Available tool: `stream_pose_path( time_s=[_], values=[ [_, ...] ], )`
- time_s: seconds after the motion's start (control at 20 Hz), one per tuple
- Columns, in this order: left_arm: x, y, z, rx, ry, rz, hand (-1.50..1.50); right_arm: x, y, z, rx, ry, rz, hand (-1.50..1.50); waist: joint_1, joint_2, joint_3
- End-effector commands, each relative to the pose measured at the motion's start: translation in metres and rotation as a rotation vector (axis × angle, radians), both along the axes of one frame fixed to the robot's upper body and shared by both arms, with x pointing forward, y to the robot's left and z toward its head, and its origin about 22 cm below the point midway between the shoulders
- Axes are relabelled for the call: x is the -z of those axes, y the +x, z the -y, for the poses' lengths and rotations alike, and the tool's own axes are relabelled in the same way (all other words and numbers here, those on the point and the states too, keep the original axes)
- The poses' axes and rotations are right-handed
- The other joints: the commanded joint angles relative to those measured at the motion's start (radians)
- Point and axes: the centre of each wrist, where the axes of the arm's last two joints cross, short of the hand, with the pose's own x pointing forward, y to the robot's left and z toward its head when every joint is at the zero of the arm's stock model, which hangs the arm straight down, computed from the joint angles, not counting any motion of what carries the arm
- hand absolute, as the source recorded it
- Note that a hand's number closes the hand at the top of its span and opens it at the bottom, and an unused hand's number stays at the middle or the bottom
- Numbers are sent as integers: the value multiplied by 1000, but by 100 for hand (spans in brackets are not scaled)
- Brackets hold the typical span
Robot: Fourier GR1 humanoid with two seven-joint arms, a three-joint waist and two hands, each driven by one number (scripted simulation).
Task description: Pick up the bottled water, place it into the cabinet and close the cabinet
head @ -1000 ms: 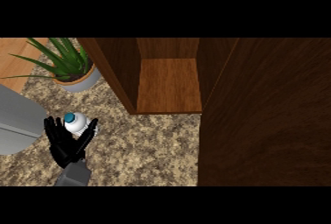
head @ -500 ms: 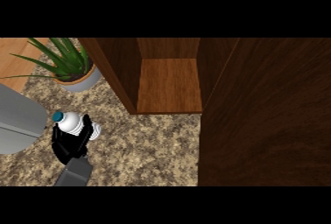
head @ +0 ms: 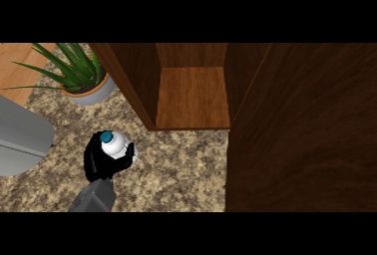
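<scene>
One hand only in view: left hand point(head: 99, 162), coming in from the lower edge over the left part of the speckled stone surface point(head: 180, 167). Fingers point(head: 130, 153) clamped round the bottled water point(head: 115, 146), thumb and fingers wrapping its body and hiding most of it. Bottle upright, seen from above, white shoulder and teal cap point(head: 107, 136) clear of the grip. Cannot tell whether its base touches the surface or hangs above it.

Open cabinet point(head: 193, 99) toward the far edge of the surface, right of the bottle and apart from it, wooden floor bare. Cabinet door point(head: 302, 129) swung wide, filling the right side. Potted plant point(head: 77, 74) near the far left corner, just left of the cabinet wall. Grey rounded object point(head: 22, 137) at the left edge, near the hand.

Probably a light thing to carry, though shifting water may make it sway. Thin plastic likely to give and slip under a squeeze, so best held at mid-body, below the shoulder, as now. Tall and narrow: apt to tip if set down tilted. Likely next: carrying it across past the cabinet's left wall onto the wooden floor, then closing the door.
</scene>
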Motion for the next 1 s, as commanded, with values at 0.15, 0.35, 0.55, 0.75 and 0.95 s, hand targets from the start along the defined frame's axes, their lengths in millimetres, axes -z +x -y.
stream_pose_path(
  time_s=[0.15,0.35,0.55,0.75,0.95],
  values=[
    [-10,0,18,325,-2,82,150,-35,1,-7,4,8,65,-150,22,-1,1],
    [-40,6,32,338,41,124,150,-33,3,-11,12,6,71,-150,33,-7,3],
    [-68,7,61,408,53,131,150,-27,4,-7,7,20,70,-150,24,-7,2],
    [-108,2,89,457,34,188,150,-25,7,-7,19,-17,64,-150,27,-9,2],
    [-153,1,124,523,65,192,150,-24,7,-4,17,11,65,-150,21,-6,2]
  ],
)
